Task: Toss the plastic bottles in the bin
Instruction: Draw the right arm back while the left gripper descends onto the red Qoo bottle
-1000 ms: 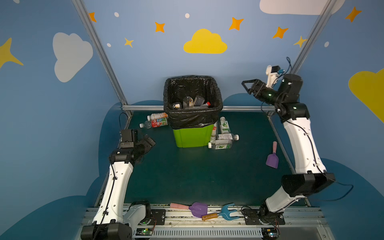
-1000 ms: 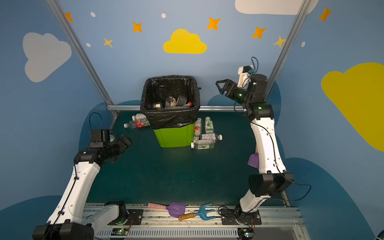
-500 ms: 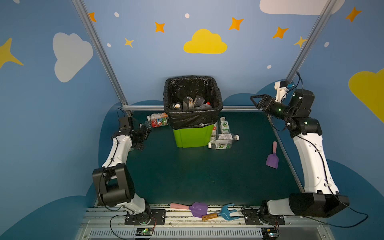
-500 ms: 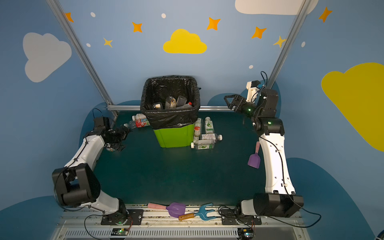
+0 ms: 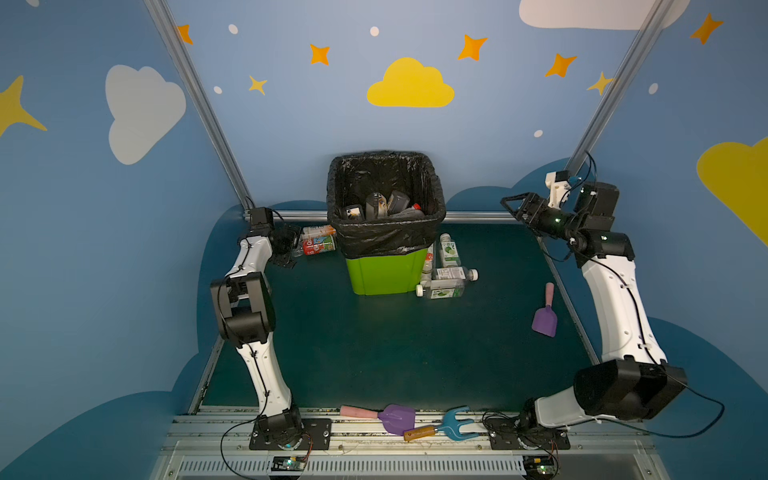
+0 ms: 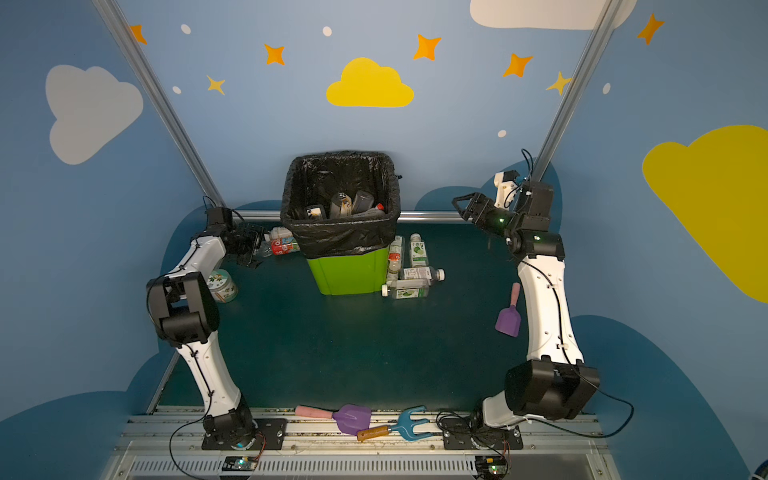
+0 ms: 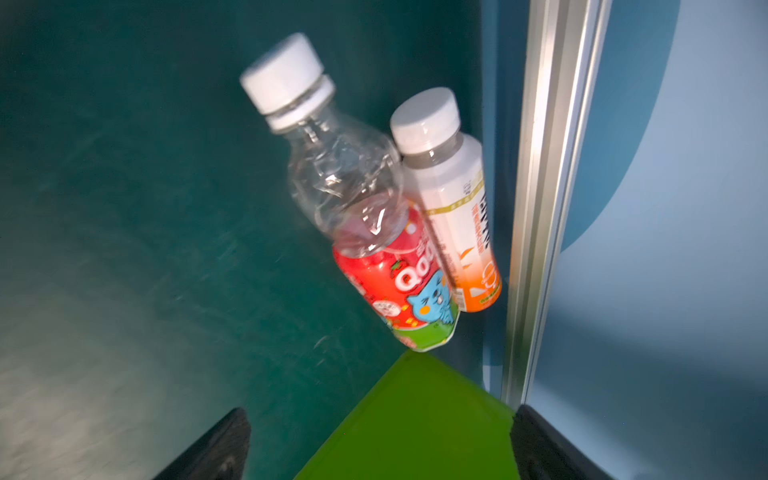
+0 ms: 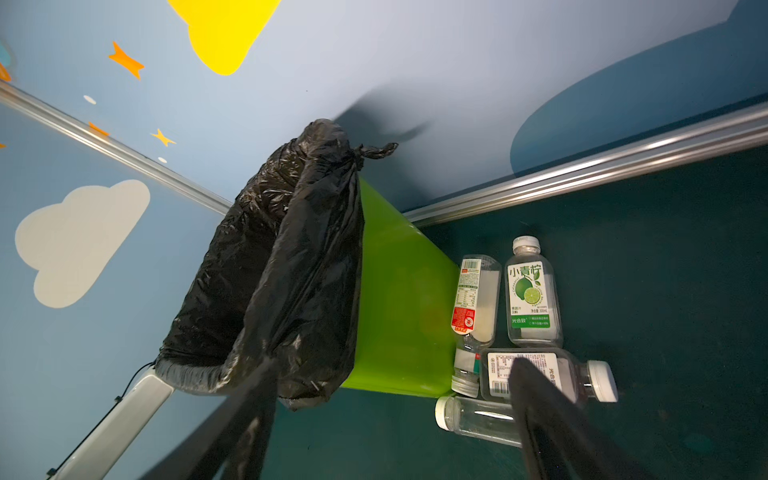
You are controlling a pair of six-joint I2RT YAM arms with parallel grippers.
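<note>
Top views show several plastic bottles [image 5: 376,205] inside the bin [image 5: 386,274] (black-lined), left jaws and right jaws open, empty.

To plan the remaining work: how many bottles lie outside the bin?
6. Left of the bin: red-label bottle, orange-label bottle. Right of it: lime-label bottle, barcode bottle beside the bin, two crosswise: middle bottle, front bottle. Others may be hidden.

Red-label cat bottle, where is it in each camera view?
In a top view: red-label bottle, just left of the bin.
In a top view: also left of the bin.
Left wrist: beside the white bottle, near the bin.
Right wrist: not in view.
Landmark: the bin.
</note>
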